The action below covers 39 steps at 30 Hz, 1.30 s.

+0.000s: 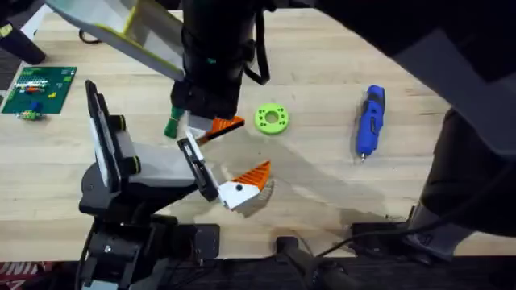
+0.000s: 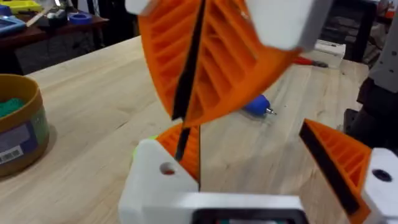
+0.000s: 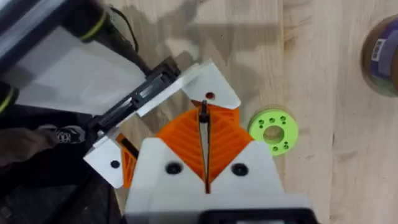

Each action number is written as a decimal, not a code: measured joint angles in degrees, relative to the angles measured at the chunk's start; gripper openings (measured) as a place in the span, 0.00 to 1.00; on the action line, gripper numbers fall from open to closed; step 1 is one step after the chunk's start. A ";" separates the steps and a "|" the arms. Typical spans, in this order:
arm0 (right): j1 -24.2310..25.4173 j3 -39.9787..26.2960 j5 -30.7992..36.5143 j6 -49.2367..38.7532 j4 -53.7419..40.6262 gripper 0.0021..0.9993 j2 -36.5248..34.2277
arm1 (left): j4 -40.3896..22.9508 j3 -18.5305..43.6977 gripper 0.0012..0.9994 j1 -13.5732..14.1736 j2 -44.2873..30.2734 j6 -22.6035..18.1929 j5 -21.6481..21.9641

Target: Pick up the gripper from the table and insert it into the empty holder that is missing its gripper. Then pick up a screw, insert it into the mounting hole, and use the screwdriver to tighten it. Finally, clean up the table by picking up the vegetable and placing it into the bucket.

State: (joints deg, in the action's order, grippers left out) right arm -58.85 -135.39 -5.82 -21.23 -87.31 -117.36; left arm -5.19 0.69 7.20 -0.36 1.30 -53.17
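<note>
**Seating the screw: a slip or a skew is the risk**

My right hand (image 3: 204,127) has its orange pads pressed together, apparently pinching a small screw near the gripper's empty mounting hole. The gripper's white blocky base sits at the holder on my left hand (image 2: 249,140), which is spread. The screw could slide out, or it could jam crooked and drop to the table (image 1: 322,201).
</note>
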 joint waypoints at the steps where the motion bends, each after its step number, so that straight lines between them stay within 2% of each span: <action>1: 0.04 0.00 0.00 0.00 0.02 0.00 -0.02 | 0.00 0.00 0.99 0.00 0.00 0.00 0.00; 39: 0.63 -0.04 -0.02 0.00 0.33 0.00 -2.52 | 0.00 0.00 0.99 0.00 0.00 0.00 0.00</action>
State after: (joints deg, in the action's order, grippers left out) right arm -58.22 -135.44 -5.85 -21.23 -86.98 -119.87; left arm -5.19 0.69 7.20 -0.36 1.30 -53.17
